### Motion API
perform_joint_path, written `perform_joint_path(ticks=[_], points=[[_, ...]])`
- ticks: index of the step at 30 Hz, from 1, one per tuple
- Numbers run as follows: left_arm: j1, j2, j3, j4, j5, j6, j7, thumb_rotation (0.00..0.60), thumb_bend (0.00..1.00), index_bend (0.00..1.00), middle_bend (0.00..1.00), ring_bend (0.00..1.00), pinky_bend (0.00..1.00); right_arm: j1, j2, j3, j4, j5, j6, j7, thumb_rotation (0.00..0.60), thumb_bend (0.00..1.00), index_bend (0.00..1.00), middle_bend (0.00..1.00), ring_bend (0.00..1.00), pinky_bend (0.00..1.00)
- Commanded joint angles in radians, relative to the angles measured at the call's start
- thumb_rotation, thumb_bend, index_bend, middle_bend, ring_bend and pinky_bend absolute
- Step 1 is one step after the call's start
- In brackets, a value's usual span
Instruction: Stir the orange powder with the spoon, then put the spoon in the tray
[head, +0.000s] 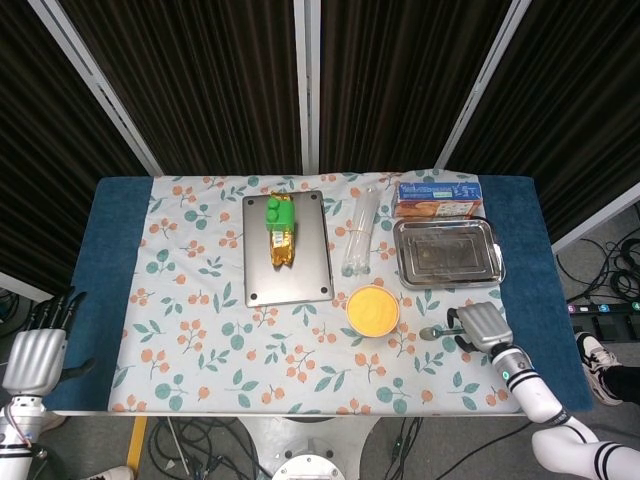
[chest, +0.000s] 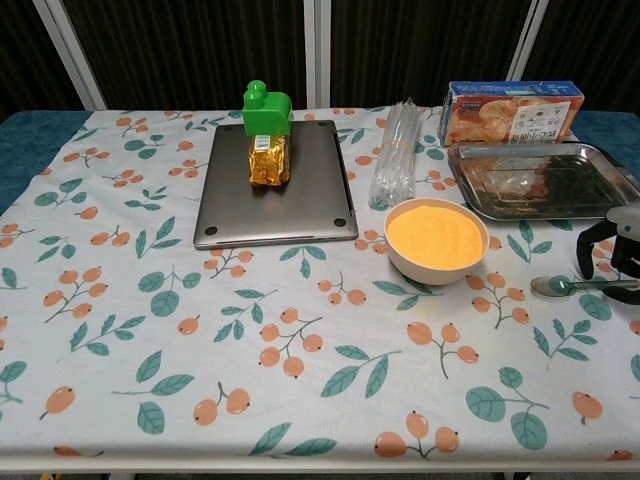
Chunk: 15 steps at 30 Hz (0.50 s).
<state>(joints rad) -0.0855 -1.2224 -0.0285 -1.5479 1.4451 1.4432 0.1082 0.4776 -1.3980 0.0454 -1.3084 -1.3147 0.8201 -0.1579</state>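
Observation:
A white bowl of orange powder (head: 372, 310) (chest: 436, 238) stands right of the table's middle. To its right a metal spoon (chest: 560, 286) (head: 432, 332) lies flat on the cloth, bowl end leftward. My right hand (head: 482, 325) (chest: 610, 255) hovers over the spoon's handle, fingers spread and arched down around it, holding nothing. The steel tray (head: 447, 252) (chest: 545, 180) sits just behind the spoon. Off the table's left edge my left hand (head: 33, 353) hangs with nothing in it, fingers apart.
A closed grey laptop (head: 286, 250) carries a gold packet with a green toy block on it. Clear plastic tubes (head: 358, 235) lie between the laptop and the tray. A biscuit box (head: 436, 199) stands behind the tray.

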Motion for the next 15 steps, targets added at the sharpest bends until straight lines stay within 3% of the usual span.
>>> perform_joint_path(ticks=[1,15], points=[[0.001,0.0,0.0,0.0,0.0,0.0,-0.003,0.6,0.04,0.1,0.12,0.1,0.13,0.002,-0.003,-0.004,0.004,-0.002,0.003,0.001,0.6,0.31,0.48,0.91,0.9,0.98],[-0.001,-0.003,0.002,0.01,-0.006,-0.013,-0.023,0.6,0.04,0.1,0.12,0.1,0.13,0.01,-0.033,-0.013,0.041,0.015,0.013,-0.016,0.6,0.34,0.55,0.9,0.9,0.98]])
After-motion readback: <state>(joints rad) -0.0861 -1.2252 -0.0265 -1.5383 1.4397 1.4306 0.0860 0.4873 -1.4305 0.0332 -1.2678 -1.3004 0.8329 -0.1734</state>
